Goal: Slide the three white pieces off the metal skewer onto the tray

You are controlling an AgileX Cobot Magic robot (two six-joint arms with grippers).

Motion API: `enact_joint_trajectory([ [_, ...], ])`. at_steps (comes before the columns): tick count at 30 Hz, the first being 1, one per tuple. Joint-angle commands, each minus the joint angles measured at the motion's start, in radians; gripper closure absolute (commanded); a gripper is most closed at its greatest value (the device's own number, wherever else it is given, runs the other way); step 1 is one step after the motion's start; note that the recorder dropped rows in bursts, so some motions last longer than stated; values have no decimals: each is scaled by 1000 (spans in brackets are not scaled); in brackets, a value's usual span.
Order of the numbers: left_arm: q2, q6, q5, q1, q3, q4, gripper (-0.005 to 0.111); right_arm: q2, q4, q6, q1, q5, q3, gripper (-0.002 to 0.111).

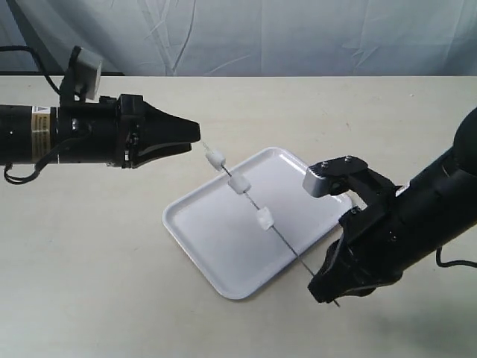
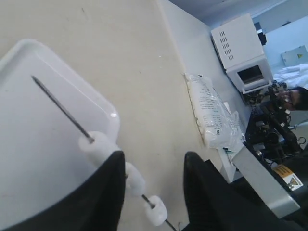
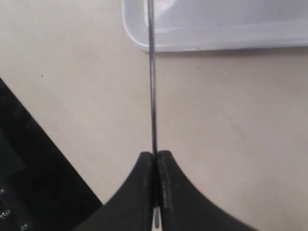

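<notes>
The thin metal skewer [image 1: 287,246] slants over the white tray [image 1: 216,246], above its surface. Three white pieces sit spaced along it: one [image 1: 215,159] near my left gripper, one [image 1: 239,183] in the middle, one [image 1: 264,219] over the tray's centre. My right gripper [image 1: 328,289] is shut on the skewer's near end, off the tray's front corner; the right wrist view shows the rod [image 3: 152,96] pinched between its fingertips [image 3: 155,155]. My left gripper [image 1: 195,133] is open at the far end. The left wrist view shows the skewer [image 2: 62,106] and pieces [image 2: 134,180] passing close beside one finger [image 2: 108,192].
The tray lies on a beige table in front of a pale curtain [image 1: 261,37]. The left wrist view shows a clear plastic bag [image 2: 211,115] on the table, with a white box-shaped appliance [image 2: 238,53] beyond it. A tray corner [image 3: 216,29] shows in the right wrist view.
</notes>
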Motion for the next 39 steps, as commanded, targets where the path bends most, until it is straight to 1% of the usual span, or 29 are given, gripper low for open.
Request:
enact_joint_trajectory([
  [1, 4, 34, -3, -41, 5, -46, 68, -10, 71, -55, -7, 3, 3, 109],
  [4, 4, 14, 55, -39, 5, -24, 65, -10, 78, -53, -7, -2, 3, 109],
  [7, 4, -1, 98, -39, 5, -14, 55, -10, 90, -53, -7, -21, 3, 109],
  [9, 5, -8, 103, -39, 5, -7, 50, -10, 100, -53, -7, -34, 3, 109],
  [11, 7, -12, 105, -39, 5, -7, 50, -10, 130, -55, -7, -36, 3, 109],
  [15, 44, -12, 100, -39, 5, -53, 50, -10, 156, -66, -7, -36, 3, 109],
  [16, 58, -10, 79, -39, 5, -71, 50, -10, 161, -66, -7, -34, 3, 109],
  [20, 128, 53, -75, -39, 5, -190, 50, -10, 177, -75, -7, -24, 3, 109],
  [22, 148, 74, -105, -39, 5, -222, 50, -10, 188, -80, -7, -12, 3, 109],
  [27, 165, 133, -130, -39, 5, -248, 50, -10, 190, -88, -7, -2, 3, 109],
  [31, 165, 143, -149, -39, 5, -286, 50, -10, 200, -96, -7, 3, 3, 109],
  [39, 165, 124, -141, -39, 5, -255, 50, -10, 227, -107, -7, 9, 3, 109],
])
